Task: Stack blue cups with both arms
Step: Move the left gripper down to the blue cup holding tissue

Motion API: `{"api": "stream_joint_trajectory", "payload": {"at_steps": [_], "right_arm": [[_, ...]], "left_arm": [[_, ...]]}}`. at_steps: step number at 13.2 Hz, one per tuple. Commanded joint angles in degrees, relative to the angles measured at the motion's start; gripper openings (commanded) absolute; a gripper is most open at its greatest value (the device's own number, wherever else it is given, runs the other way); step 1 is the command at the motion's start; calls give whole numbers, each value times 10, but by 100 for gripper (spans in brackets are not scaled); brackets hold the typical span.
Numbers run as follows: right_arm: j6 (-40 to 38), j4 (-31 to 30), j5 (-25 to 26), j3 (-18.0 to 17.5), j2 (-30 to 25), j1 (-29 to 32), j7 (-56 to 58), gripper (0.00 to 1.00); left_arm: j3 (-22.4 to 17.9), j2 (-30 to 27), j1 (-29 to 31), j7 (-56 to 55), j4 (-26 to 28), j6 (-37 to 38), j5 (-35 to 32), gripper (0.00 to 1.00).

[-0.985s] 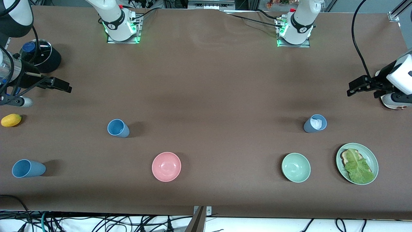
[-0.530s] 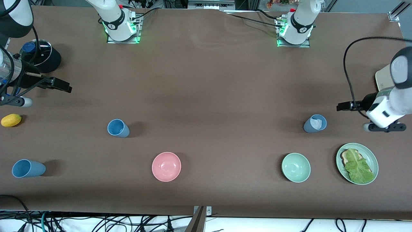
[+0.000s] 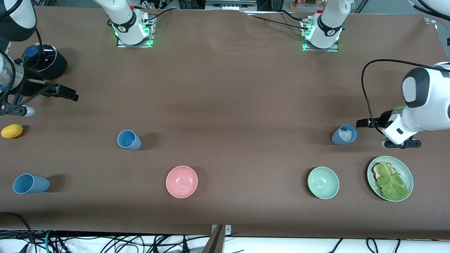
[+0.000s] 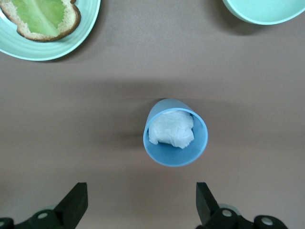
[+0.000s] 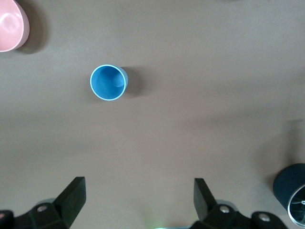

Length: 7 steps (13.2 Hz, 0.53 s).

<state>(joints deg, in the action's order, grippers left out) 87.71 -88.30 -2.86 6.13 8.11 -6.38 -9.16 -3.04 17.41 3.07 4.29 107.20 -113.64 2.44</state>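
Both grippers are spread wide and hold nothing. The left gripper (image 4: 138, 205) hangs over the table at the left arm's end, just beside the slate-blue cup (image 3: 344, 135), its fingers (image 4: 75, 202) apart from the rim; the left wrist view shows crumpled white paper (image 4: 170, 129) inside this upright cup, seen only as a pale patch from the front. That view also takes in the edge of the green plate (image 4: 71, 40) with bread and lettuce (image 4: 40, 16) and the rim of the pale green bowl (image 4: 259, 14), both nearer the front camera than the cup. The right gripper (image 5: 138, 202) waits at the right arm's end of the table, over bare cloth, with an upright sky-blue cup (image 5: 108, 82) well apart from its fingers and the pink bowl (image 5: 12, 31) at the edge of its view. Only the front view shows a second sky-blue cup (image 3: 31, 183) standing upright near the table's edge, nearer the camera than a yellow lemon (image 3: 12, 131). A dark pot with a glass lid (image 3: 44, 63) stands near the right arm.
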Motion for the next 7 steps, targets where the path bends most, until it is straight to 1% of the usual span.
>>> {"api": "stream_joint_trajectory", "payload": {"at_steps": [1, 4, 7], "right_arm": [[-9, -2, -2, -2, -5, 2, -6, 100], [-9, -2, -2, -2, -5, 2, -6, 100], [-9, -2, -2, -2, -5, 2, -6, 100]], "left_arm": [[3, -41, 7, 11, 92, -82, -10, 100], [3, -26, 18, 11, 110, -119, -10, 100], [4, -3, 17, 12, 113, -134, -9, 100]]}}
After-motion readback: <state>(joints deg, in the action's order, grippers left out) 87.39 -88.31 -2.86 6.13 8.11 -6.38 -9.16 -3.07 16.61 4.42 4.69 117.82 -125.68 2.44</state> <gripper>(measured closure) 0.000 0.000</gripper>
